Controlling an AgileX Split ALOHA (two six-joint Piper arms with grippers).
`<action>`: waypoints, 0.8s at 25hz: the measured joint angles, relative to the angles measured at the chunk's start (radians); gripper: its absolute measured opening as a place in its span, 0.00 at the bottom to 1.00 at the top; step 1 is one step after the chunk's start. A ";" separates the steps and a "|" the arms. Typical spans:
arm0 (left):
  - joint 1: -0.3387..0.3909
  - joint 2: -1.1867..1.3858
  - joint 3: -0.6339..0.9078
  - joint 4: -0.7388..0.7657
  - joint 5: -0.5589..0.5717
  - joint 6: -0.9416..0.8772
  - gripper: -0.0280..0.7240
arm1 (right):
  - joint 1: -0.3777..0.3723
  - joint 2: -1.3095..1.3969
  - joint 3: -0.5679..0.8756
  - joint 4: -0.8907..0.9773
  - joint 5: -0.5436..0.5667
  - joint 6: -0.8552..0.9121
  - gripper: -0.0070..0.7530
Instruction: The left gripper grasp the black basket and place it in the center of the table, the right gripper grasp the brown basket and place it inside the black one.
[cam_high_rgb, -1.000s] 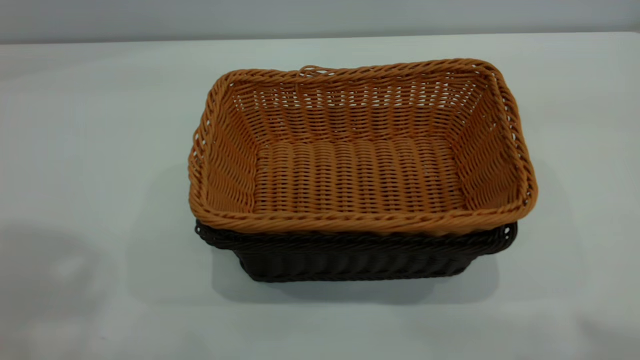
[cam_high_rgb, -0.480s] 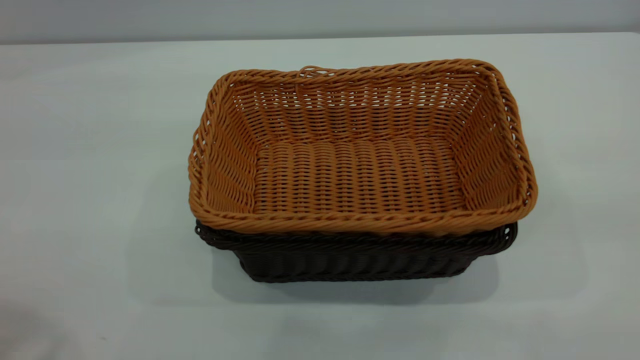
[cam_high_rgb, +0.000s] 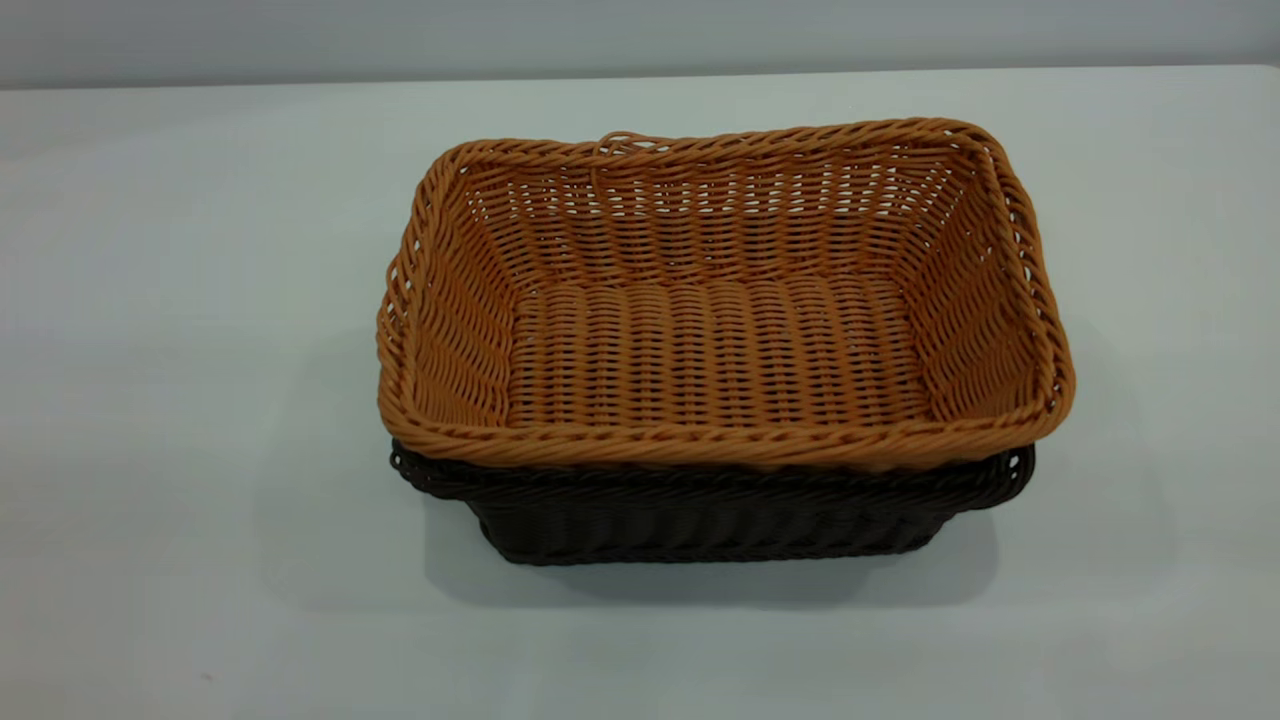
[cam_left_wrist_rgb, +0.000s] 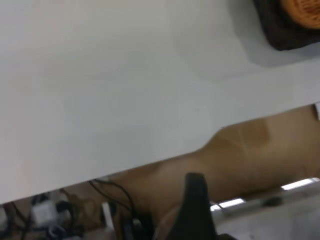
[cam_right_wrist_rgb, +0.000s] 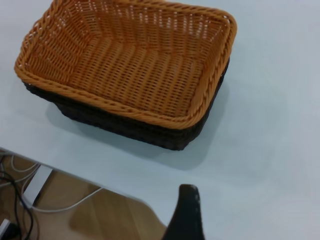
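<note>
Brown basket (cam_high_rgb: 720, 300): nested inside black basket (cam_high_rgb: 700, 515), mid-worktop (cam_high_rgb: 180, 300), long axis running left to right. My left gripper (cam_left_wrist_rgb: 196, 210) and right gripper (cam_right_wrist_rgb: 186, 212): both withdrawn past the worktop edge, the right apparently nearer; both open.

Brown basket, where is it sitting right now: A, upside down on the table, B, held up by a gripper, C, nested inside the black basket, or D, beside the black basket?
C: the brown basket sits nested in the black basket, its rim above the dark rim, on the table, with no gripper touching it.
</note>
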 joint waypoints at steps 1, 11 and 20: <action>0.000 -0.040 0.018 0.004 0.000 0.000 0.79 | 0.000 -0.014 0.004 -0.001 0.000 0.000 0.78; 0.000 -0.263 0.058 0.025 -0.006 0.000 0.79 | 0.000 -0.078 0.022 0.002 0.002 0.000 0.78; 0.000 -0.283 0.091 0.016 -0.039 -0.025 0.79 | 0.000 -0.078 0.022 0.007 0.002 0.001 0.78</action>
